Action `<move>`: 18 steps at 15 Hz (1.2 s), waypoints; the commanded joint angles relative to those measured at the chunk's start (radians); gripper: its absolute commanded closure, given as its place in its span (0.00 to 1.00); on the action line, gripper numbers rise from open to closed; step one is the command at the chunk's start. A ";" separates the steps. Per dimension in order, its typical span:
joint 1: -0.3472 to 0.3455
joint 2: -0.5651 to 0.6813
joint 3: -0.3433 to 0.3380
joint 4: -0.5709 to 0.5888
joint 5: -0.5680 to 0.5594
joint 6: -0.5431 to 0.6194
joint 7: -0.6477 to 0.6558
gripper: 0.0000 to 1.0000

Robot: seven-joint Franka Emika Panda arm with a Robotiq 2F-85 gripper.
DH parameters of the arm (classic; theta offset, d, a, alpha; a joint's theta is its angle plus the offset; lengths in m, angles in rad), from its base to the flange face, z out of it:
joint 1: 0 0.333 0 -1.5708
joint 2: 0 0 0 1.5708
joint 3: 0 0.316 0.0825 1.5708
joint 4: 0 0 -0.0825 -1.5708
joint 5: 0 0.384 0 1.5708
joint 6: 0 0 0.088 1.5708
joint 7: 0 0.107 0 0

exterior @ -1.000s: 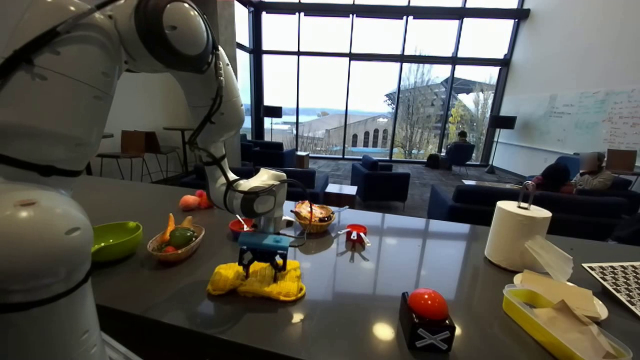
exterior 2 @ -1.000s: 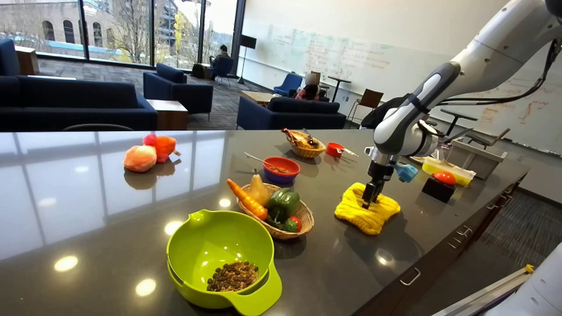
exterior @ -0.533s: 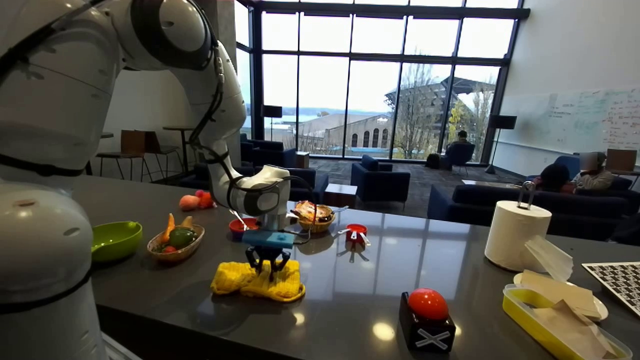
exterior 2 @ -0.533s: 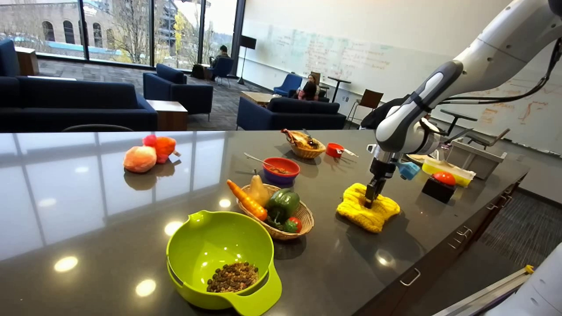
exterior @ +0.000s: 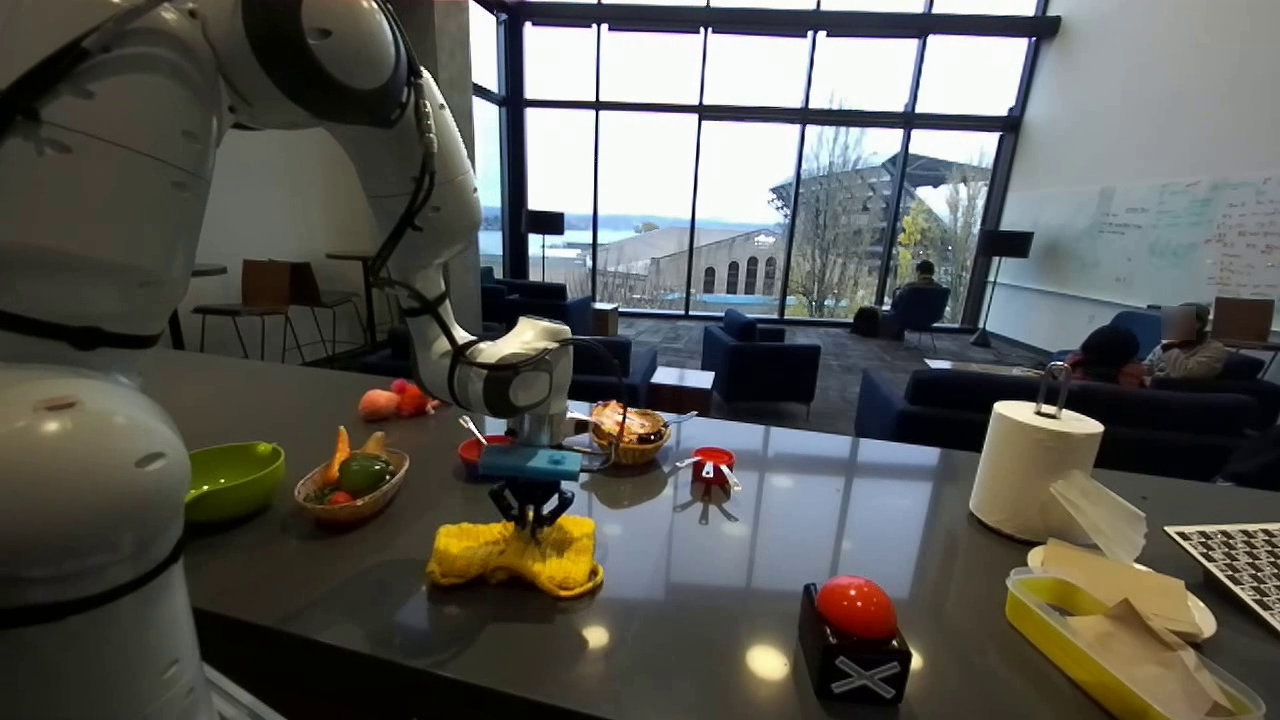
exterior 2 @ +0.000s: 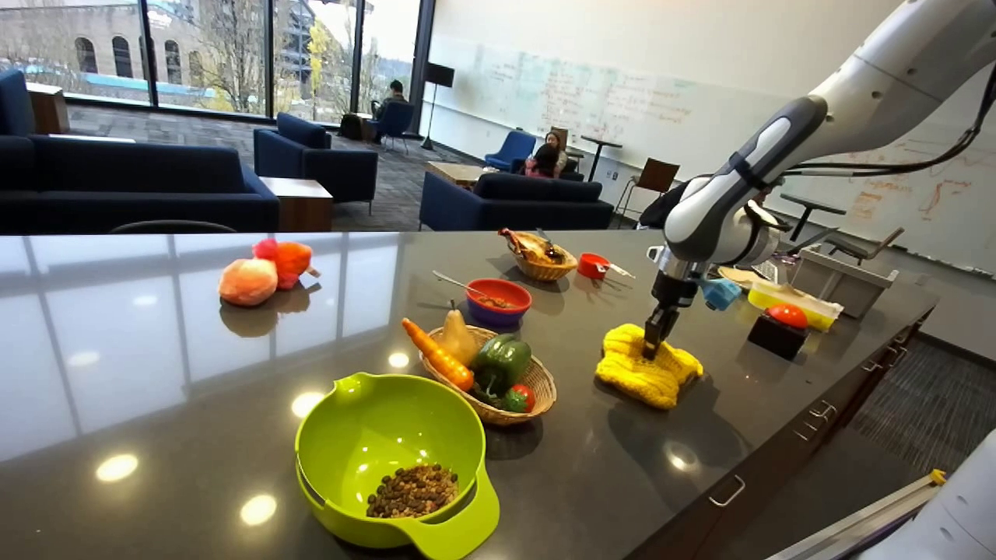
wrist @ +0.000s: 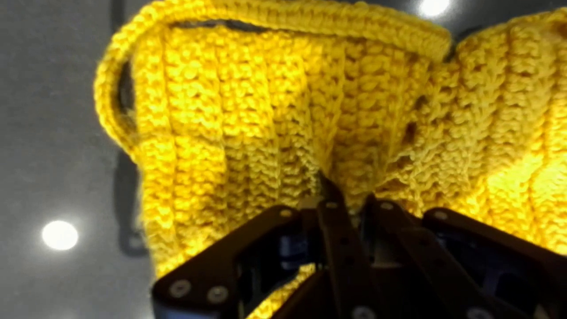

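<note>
A yellow knitted cloth with a corded edge loop lies on the dark glossy counter, in view in both exterior views. My gripper points down onto its middle. From the wrist, the black fingers stand close together, and a fold of the cloth runs up between the tips of the gripper. The knit puckers towards this pinch. In an exterior view the cloth is bunched around the fingertips, while its outer parts rest on the counter. The lowest ends of the fingers are partly hidden in the fabric.
A wicker basket of vegetables and a green bowl stand to one side. Behind are a red and purple bowl and a red measuring cup. A red-domed button box sits near the front edge, and a paper roll stands farther along.
My fingers have come together from a wide stance and drawn the cloth in between them. The gripper has risen slightly, and the cloth looks more bunched and narrower.
</note>
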 commanded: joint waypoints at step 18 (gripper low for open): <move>0.008 0.202 -0.069 0.708 -0.072 -0.346 0.193 0.98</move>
